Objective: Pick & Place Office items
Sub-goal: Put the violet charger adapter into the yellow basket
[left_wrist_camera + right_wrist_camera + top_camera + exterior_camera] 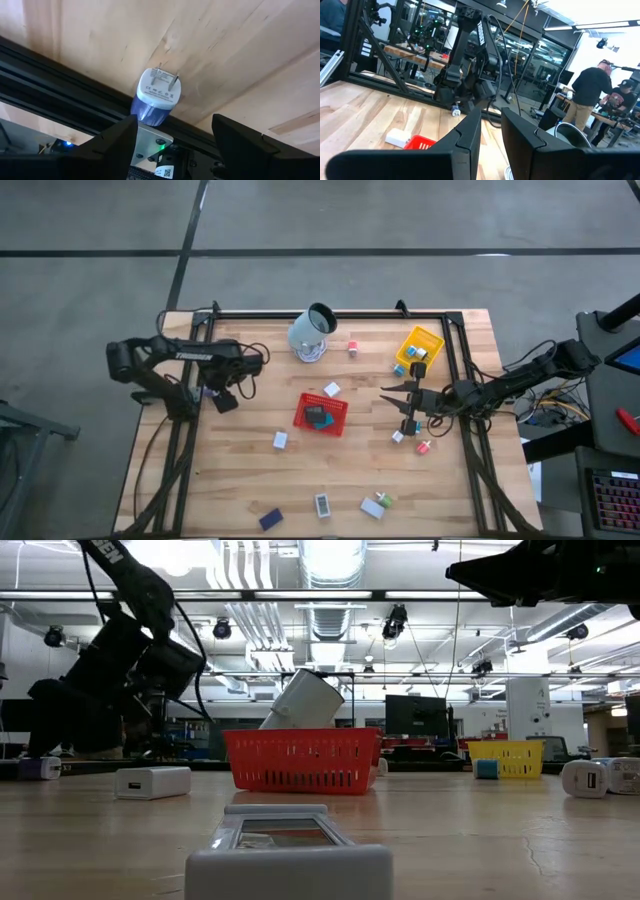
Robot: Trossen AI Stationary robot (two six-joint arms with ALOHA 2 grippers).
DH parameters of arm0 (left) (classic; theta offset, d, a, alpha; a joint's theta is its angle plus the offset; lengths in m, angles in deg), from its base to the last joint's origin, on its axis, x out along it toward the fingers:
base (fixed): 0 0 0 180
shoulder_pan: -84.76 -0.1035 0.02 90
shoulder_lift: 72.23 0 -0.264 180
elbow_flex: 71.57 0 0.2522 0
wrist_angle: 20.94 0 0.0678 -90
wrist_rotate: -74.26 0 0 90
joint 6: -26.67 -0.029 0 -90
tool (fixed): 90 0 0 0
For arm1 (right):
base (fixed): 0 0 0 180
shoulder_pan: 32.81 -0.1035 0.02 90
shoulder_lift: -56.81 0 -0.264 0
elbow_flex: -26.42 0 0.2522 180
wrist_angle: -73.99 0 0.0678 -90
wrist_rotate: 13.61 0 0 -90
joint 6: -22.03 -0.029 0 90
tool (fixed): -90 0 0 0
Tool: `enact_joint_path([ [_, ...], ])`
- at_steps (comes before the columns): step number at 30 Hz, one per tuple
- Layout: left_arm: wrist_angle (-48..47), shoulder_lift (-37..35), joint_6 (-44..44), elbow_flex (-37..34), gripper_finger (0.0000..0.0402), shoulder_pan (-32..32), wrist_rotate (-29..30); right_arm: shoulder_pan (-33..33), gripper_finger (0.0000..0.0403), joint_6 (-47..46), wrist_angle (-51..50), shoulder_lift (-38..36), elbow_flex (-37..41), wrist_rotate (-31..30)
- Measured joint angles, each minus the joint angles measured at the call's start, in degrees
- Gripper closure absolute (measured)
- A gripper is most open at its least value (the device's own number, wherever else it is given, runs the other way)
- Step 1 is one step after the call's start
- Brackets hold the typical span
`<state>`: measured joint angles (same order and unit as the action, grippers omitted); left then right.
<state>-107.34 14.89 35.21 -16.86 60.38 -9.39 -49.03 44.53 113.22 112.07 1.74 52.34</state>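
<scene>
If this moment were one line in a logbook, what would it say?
left gripper: open above plug adapter by table edge | right gripper: shut, empty, between red tray and yellow tray

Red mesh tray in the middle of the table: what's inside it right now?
From above, the red mesh tray holds a dark blue-grey block. A teal item shows from beneath that block; the low view shows nothing clear through the mesh.

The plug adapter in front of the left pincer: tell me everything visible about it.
The plug adapter is a small rounded block, apparently plastic, with a white face carrying printed marks and two metal prongs, and a translucent blue-violet body behind. It lies on its side on the wooden table, at the edge beside the black frame rail. The left pincer hangs open just short of it, fingers on either side, not touching it.
</scene>
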Motion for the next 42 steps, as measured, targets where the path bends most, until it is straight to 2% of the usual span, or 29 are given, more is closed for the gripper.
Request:
enact_joint_path([
  [21, 2.4, 7.3, 0.3, -0.1, 0.0142, -4.1, 1.9, 0.0, 0.0330, 0.0, 0.0, 0.0, 0.0, 0.1],
  [38, 4.4, 12.8, 0.0, -0.1, 0.0142, -4.4, 1.1, 0.0, 0.0330, 0.2, 0.0, 0.0, 0.0, 0.1],
  [42, 4.4, 12.9, -0.2, -0.1, 0.0154, -4.4, 0.9, 0.0, 0.0330, 0.1, 0.0, 0.0, 0.0, 0.1],
])
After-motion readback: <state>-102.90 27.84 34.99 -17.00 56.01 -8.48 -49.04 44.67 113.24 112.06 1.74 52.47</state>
